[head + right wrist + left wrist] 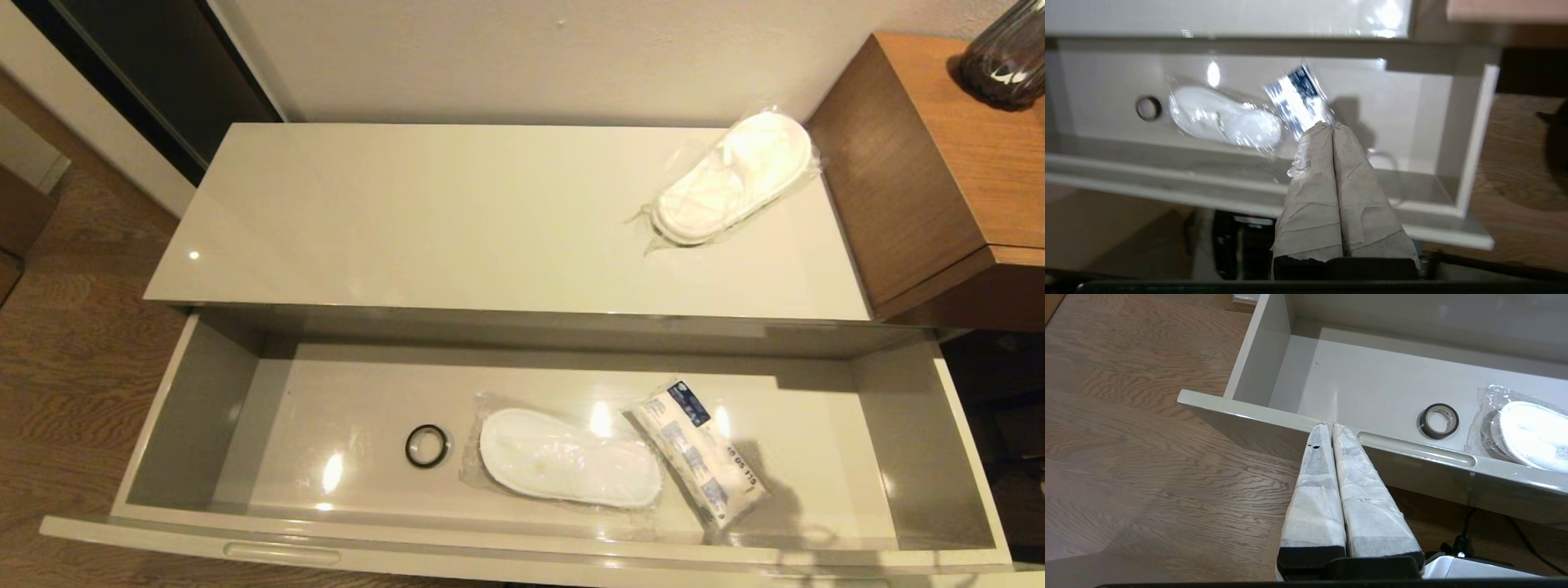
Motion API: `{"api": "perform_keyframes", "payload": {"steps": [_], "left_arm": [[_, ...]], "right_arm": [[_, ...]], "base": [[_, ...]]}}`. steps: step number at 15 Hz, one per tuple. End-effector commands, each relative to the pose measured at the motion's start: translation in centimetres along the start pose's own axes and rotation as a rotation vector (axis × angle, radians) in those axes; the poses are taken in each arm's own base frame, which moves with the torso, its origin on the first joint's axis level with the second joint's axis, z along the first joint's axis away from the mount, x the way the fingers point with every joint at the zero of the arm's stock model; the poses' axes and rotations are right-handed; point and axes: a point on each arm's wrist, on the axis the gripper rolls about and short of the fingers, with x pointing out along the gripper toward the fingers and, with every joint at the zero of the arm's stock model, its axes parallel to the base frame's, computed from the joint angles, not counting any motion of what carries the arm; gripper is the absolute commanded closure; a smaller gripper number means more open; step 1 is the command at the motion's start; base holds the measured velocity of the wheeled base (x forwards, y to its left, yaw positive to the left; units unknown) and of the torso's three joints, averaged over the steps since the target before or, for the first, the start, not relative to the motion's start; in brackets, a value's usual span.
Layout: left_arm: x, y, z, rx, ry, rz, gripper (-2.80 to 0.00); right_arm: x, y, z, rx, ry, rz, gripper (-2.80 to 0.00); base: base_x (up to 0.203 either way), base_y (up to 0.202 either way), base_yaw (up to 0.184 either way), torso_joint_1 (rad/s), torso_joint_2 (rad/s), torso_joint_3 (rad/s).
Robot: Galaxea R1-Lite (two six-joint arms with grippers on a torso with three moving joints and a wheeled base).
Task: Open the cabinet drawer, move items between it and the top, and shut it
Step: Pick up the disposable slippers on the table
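At the open drawer [147, 425], near right, the clenched, empty right hand [1333, 127] hovers by the packet [700, 461]; unless unclenched first, it may shove packet against slippers [569, 468] rather than grasp.

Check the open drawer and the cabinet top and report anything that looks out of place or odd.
One thing stands out: a small black ring, apparently a roll of tape, lies loose on the drawer floor beside the wrapped slippers and the blue-printed packet. The second slipper pack lies askew on the top. Nothing looks spilled or damaged.
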Motion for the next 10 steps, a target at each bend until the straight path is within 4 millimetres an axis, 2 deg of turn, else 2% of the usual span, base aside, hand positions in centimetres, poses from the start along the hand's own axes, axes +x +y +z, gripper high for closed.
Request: {"api": "perform_keyframes", "payload": {"steps": [1,3,5,7,9,10], "left_arm": [[-0.3,0.0,-0.1,-0.001,-0.04,-0.002,0.0],[-0.3,0.0,-0.1,-0.001,-0.04,-0.002,0.0],[-0.3,0.0,-0.1,-0.001,-0.04,-0.002,0.0],[-0.3,0.0,-0.1,-0.001,-0.04,-0.002,0.0],[-0.3,0.0,-0.1,-0.001,-0.04,-0.002,0.0],[-0.3,0.0,-0.1,-0.001,-0.04,-0.002,0.0]], "right_arm": [[8.0,-2.0,4.0,0.091,0.137,0.034,0.0],[12.6,-1.1,6.1,0.129,0.17,0.026,0.0],[16.6,0.6,7.8,0.161,0.177,0.026,0.0],[19.7,2.1,7.9,0.165,0.207,0.029,0.0],[22.0,3.1,7.5,0.155,0.214,-0.006,0.0],[22.6,3.4,7.6,0.152,0.199,-0.015,-2.8]], "base": [[0.0,0.0,0.0,0.0,0.0,0.0],[0.0,0.0,0.0,0.0,0.0,0.0],[0.0,0.0,0.0,0.0,0.0,0.0],[0.0,0.0,0.0,0.0,0.0,0.0],[0.0,0.0,0.0,0.0,0.0,0.0],[0.0,0.0,0.0,0.0,0.0,0.0]]}}
